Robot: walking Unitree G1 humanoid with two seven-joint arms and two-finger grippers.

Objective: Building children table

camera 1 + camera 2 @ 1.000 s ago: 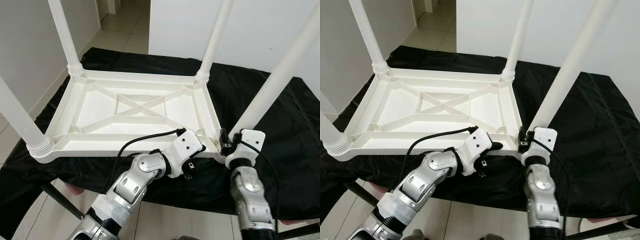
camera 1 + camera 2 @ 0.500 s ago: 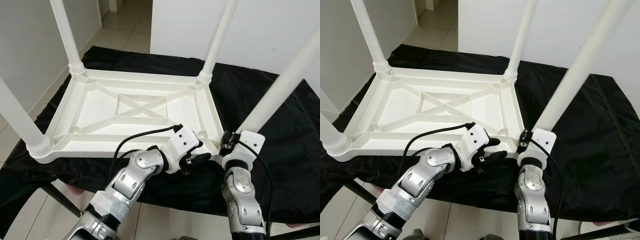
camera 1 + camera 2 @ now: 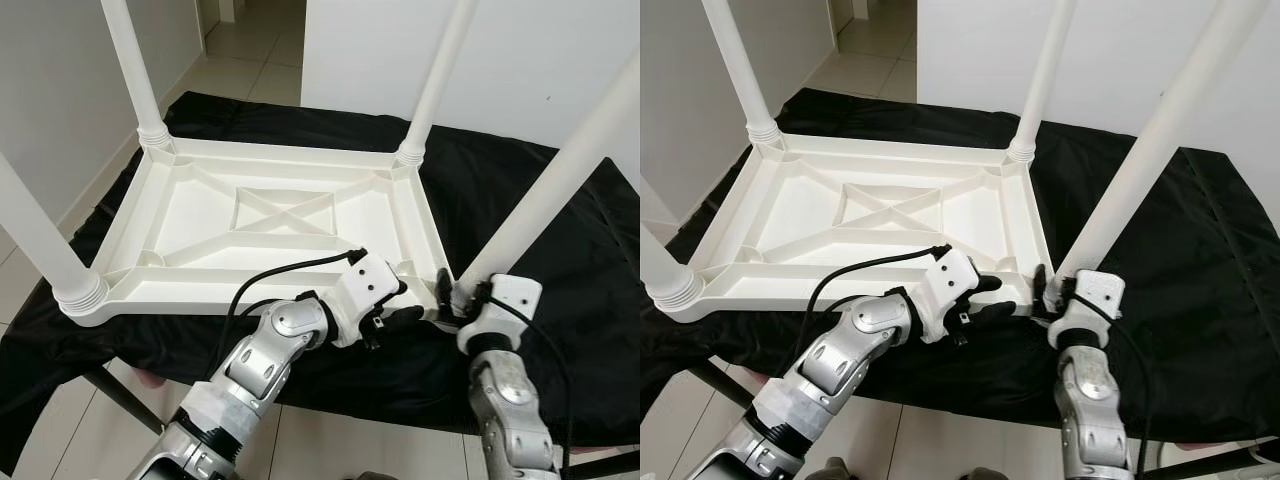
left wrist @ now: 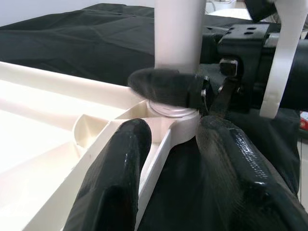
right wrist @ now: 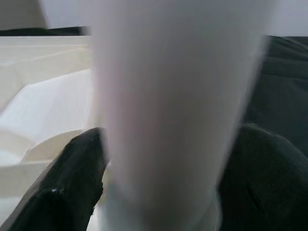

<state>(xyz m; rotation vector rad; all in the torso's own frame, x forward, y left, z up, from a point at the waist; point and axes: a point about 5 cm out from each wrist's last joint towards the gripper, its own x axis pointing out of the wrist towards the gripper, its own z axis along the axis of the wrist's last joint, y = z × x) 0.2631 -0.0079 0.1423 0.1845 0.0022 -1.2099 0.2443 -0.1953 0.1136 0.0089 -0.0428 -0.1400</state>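
White plastic table (image 3: 270, 215) lay upturned on black cloth (image 3: 560, 250), right gripper (image 3: 1052, 292) open around near leg (image 3: 545, 195), left gripper (image 4: 168, 144) spread at the frame rim.

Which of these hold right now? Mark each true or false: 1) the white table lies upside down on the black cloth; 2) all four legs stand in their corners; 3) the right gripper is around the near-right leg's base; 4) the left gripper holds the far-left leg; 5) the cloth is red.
1) The white table lies upside down on the black cloth. True.
2) All four legs stand in their corners. True.
3) The right gripper is around the near-right leg at its base. True: its fingers sit on either side of it.
4) The left gripper holds the far-left leg. False: it is at the table's near edge beside the near-right corner, fingers straddling the rim.
5) The cloth is red. False: it is black.
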